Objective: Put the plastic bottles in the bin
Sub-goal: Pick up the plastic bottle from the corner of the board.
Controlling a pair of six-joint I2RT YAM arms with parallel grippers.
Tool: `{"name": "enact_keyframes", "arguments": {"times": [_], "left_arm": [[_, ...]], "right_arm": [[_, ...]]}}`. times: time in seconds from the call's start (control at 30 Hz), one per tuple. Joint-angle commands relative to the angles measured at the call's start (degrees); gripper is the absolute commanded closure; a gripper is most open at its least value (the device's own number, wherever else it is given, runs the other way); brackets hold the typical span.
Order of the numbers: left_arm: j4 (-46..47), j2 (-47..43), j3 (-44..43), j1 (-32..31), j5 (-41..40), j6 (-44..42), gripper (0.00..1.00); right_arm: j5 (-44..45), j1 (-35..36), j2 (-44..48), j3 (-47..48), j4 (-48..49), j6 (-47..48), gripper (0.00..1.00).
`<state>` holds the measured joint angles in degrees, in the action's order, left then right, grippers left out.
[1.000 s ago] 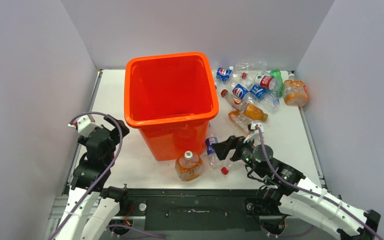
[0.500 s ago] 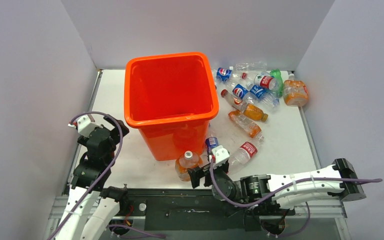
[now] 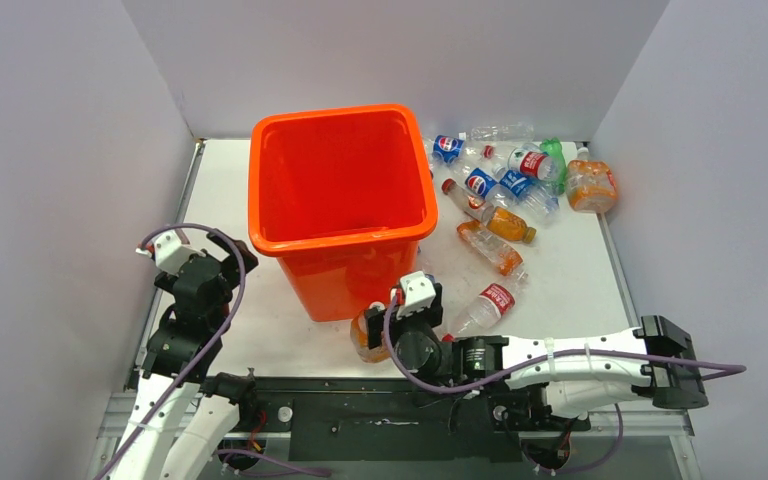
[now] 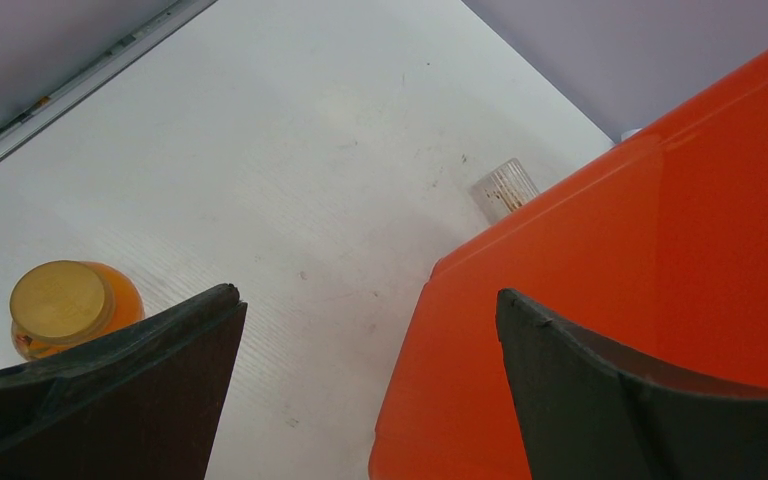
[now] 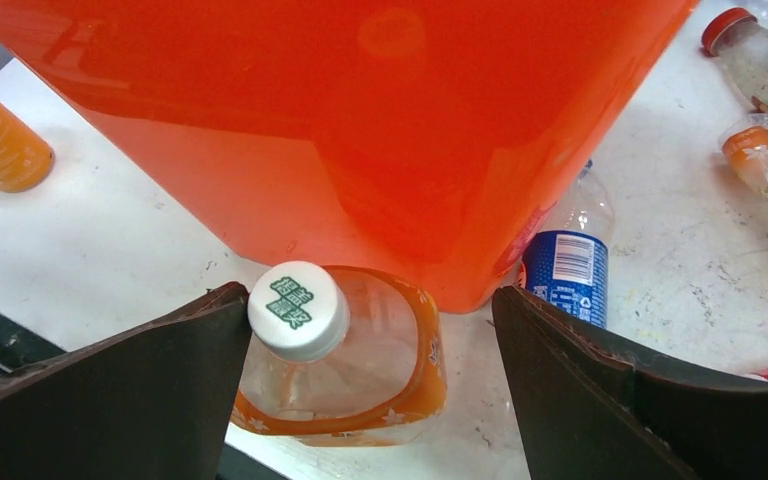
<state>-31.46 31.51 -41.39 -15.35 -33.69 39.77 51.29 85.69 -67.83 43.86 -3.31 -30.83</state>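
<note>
The tall orange bin (image 3: 260, 190) stands mid-table; its wall fills the upper middle of the right wrist view (image 5: 360, 120) and the right half of the left wrist view (image 4: 660, 280). A squat orange bottle (image 3: 363, 338) with a white cap (image 5: 298, 310) stands upright at the bin's front. My right gripper (image 3: 400, 328) hangs open over it, the bottle (image 5: 400, 370) between the fingers and the cap close to the left finger (image 5: 160, 390). My left gripper (image 3: 228, 262) is open and empty (image 4: 368, 300), left of the bin. Several bottles (image 3: 505, 185) lie at the back right.
A clear red-labelled bottle (image 3: 485, 305) lies right of my right gripper, and a blue-labelled one (image 5: 565, 265) leans at the bin's base. An orange bottle (image 4: 65, 305) sits left of the bin. A clear bottle (image 4: 505, 188) shows behind the bin's corner. Grey walls enclose the table.
My right arm has swung a little to the left and now hangs over the squat orange bottle, uncovering the red-labelled bottle. The left arm has not moved.
</note>
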Motion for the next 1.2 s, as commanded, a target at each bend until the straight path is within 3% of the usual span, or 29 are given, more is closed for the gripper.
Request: {"name": "enact_keyframes", "arguments": {"times": [0.0,0.17,0.33,0.43,0.53,0.77,0.93,1.17], "left_arm": [[1.1,-0.6,-0.6,-0.3,-2.1,-0.1,0.04],[0.1,-1.4,-0.8,-0.7,-4.6,0.5,0.04],[-0.8,-2.5,-1.1,-1.7,-7.2,0.9,0.04],[-2.6,-3.3,-2.0,-2.0,-9.9,1.5,0.04],[-6.5,-4.7,-4.5,-2.0,-14.2,2.3,0.04],[-10.5,-11.4,-15.2,-2.0,-20.8,-1.7,0.04],[-4.7,-14.1,-21.8,-2.0,-8.4,-9.0,0.04],[4.5,-7.7,-32.1,-2.0,25.3,-13.1,0.04]], "right_arm": [[-4.4,-1.6,-1.5,2.6,4.8,1.9,0.12],[-7.6,-2.8,-4.2,2.6,6.0,1.9,0.28],[-9.0,-3.2,-4.9,2.2,5.8,1.4,0.52],[-10.2,-3.3,-4.8,2.3,5.7,1.6,0.68],[-12.3,-3.2,-4.0,3.3,4.1,2.1,0.94],[-27.4,-2.3,-0.3,11.6,-8.6,7.1,0.95],[-39.2,-2.1,4.5,19.5,-16.9,9.7,0.95],[-54.3,-2.0,6.7,33.6,-17.8,10.4,0.95]]}}
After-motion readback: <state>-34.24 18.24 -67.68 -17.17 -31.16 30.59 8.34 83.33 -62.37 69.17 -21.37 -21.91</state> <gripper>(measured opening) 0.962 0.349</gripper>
